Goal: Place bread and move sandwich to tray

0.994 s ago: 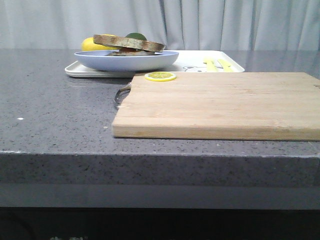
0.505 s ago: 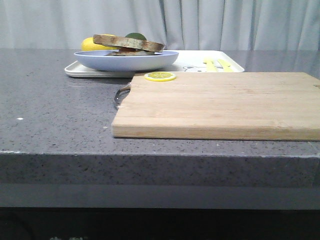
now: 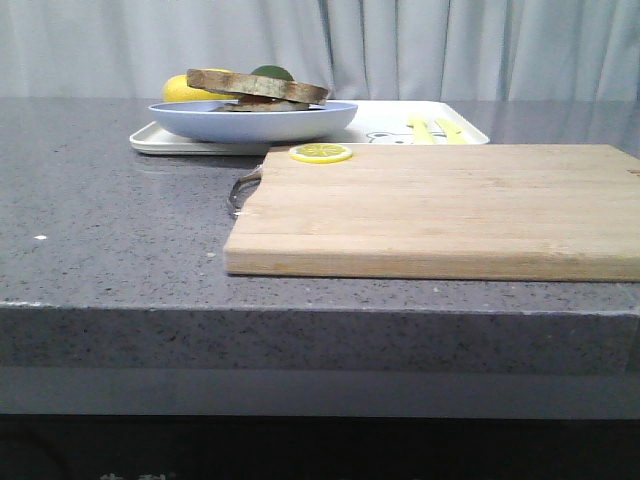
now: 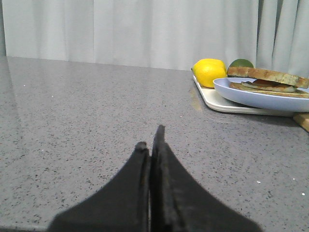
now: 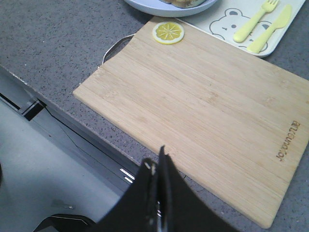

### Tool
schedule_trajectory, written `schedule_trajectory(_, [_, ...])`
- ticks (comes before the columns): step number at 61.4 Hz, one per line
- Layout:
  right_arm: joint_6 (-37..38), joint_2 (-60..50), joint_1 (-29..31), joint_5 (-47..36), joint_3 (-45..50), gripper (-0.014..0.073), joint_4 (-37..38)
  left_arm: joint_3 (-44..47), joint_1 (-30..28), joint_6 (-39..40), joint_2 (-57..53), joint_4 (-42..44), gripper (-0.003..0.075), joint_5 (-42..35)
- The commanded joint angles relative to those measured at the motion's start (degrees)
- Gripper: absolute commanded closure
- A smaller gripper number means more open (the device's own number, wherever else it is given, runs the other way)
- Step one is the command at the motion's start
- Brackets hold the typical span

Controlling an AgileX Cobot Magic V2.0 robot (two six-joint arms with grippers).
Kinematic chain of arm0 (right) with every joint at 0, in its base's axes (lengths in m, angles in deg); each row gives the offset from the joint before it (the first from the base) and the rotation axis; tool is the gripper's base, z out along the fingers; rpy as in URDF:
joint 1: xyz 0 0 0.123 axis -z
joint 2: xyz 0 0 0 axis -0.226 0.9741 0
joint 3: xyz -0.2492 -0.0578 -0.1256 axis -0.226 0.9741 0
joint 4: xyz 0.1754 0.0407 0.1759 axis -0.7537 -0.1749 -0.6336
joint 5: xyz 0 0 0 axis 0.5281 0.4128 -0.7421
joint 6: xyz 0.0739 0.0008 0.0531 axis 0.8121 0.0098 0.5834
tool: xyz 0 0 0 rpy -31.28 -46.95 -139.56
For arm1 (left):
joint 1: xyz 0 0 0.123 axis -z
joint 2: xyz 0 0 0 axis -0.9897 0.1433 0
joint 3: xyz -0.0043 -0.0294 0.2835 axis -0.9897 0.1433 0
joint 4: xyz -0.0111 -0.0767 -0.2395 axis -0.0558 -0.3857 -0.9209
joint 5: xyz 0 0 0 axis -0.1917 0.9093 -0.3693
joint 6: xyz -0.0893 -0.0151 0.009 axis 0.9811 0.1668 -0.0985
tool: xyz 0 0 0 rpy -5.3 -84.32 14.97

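Sandwich (image 3: 257, 88) on its plate (image 3: 253, 120) sits on the tray (image 3: 400, 128), well ahead of both grippers: left (image 4: 150, 140) closed, empty; right (image 5: 157, 164) closed above the board (image 5: 203, 106).

Plate (image 5: 169, 6) cut by frame edge in R wrist view; sandwich (image 3: 258, 88) egg not discernible.

Grey speckled countertop (image 3: 110, 220) carries wooden cutting board (image 3: 440, 210), white tray (image 3: 160, 140) behind it
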Motion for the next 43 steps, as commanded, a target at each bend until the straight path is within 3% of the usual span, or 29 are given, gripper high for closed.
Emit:
schedule_trajectory(1, [-0.1,0.0,0.1,-3.7,-1.2,0.0662,0.0,0.1,0.0,-0.4,-1.3,-0.1,0.0741,-5.0])
schedule_trajectory(26, [-0.1,-0.6,0.3,-4.2,-0.6,0.0662,0.0,0.1,0.0,-0.4,-1.3,-0.1,0.0741,-5.0])
schedule_trajectory(35, [-0.1,-4.6,7.7,-8.5,3.7,0.0662,-0.6,0.1,0.0,-0.4,-1.3,-0.1,0.0741,-5.0])
schedule_trajectory(43, [-0.6,-11.8,16.0,-19.7,12.6,0.0662,-0.9,0.1,0.0,-0.4,-1.3,-0.1,0.0741,-5.0])
